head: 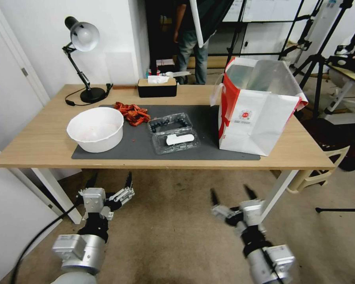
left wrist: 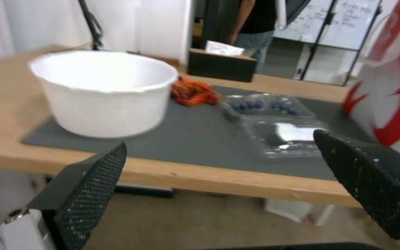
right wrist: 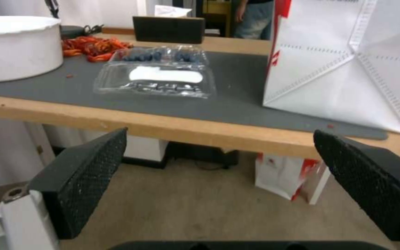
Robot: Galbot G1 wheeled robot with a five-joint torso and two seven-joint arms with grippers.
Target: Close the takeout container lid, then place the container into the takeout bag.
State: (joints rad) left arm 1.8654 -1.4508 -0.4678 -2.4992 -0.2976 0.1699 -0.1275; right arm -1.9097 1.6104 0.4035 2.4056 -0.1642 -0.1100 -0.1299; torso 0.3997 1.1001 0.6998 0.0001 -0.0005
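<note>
Takeout container (head: 173,133) lies open, between both tools.
Lid (head: 176,142) at 12 o'clock; left tool (head: 111,182) and right tool (head: 230,193) both wide, below the table (head: 39,138) edge.

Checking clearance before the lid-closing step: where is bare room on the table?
Bare mat lies between the takeout container and takeout bag; bare wood runs left of the white bowl. Crowded: bowl, red wrappers and container sit close together.

Both arms hang low before the tabletop's (head: 47,142) front edge, below its level. The left gripper (head: 110,182) sits under the left half, jaws spread wide and empty. The right gripper (head: 229,193) sits under the right half, likewise spread and empty.
</note>
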